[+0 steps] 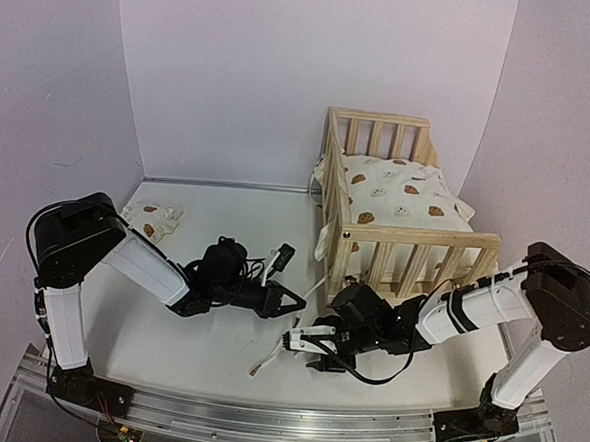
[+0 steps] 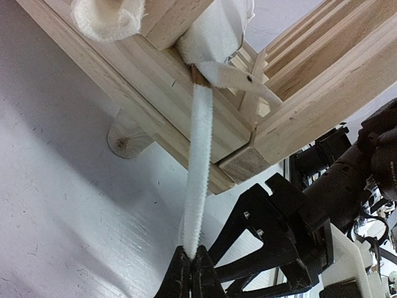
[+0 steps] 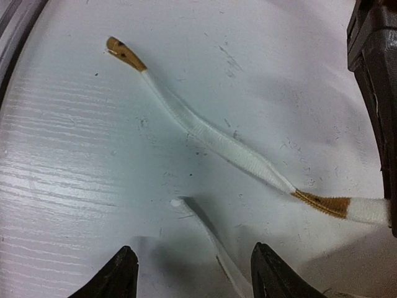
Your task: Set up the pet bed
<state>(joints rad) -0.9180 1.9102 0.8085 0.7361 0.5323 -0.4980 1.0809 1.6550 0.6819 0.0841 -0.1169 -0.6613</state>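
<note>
Pet bed frame (image 1: 424, 239) sits at the right rear of the tabletop (image 1: 217, 347), slatted rails on three sides. I see the bear-print cushion (image 1: 402, 193) lying inside it, its ruffle spilling over the left edge. Small matching pillow (image 1: 153, 219) lies well apart on the left of the tabletop, beside my left arm. Left claw (image 1: 296, 301) is low, just off the frame's near-left corner. In its wrist view the fingertips (image 2: 180, 276) are pressed together on a white tie (image 2: 200, 161), which runs straight up from the pinch to the cushion fabric at the underside of the frame corner. Right claw (image 1: 296, 341) sits low just in front of the frame, near the left claw but apart from it; its fingers (image 3: 121, 276) are spread, holding nothing. Ahead of them the free end of the left claw's tie (image 3: 211, 135) lies slightly curved on the tabletop, brown at the tip. A thinner white strip (image 3: 211, 239) lies between the fingers; I cannot tell whether it touches either one.
</note>
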